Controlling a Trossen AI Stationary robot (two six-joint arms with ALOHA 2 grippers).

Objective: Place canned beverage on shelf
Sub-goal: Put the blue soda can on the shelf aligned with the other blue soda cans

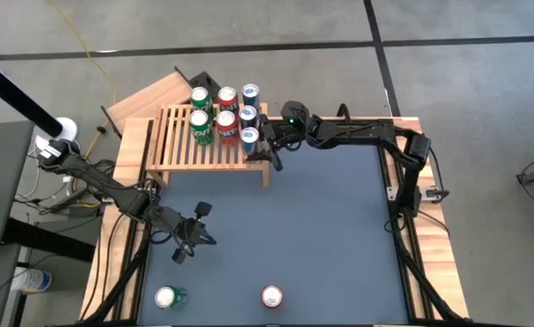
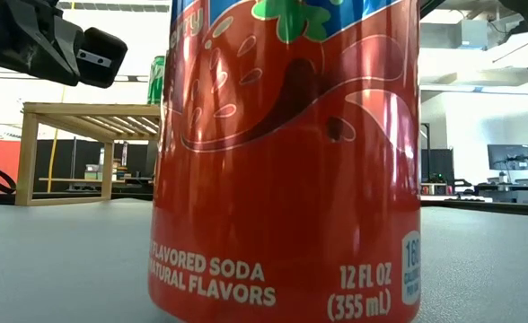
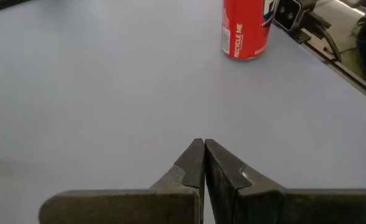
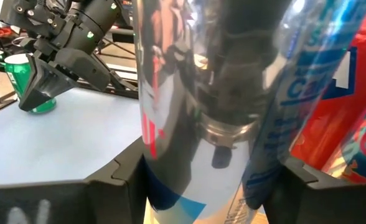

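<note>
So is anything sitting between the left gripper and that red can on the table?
Nothing visible. The left gripper, shut, points across bare table toward the red can, with no object between them. The green can stands off to the side.

The table [image 1: 340,236] carries the slatted shelf [image 1: 181,150], a green can [image 1: 169,297] and a red can [image 1: 271,296].

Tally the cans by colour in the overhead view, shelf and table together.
Green cans: 3, e.g. green aluminium can on the slatted light-wood shelf
Red cans: 3, e.g. red aluminium can on the blue-grey table
Blue cans: 3, e.g. blue aluminium can
Total: 9
</note>
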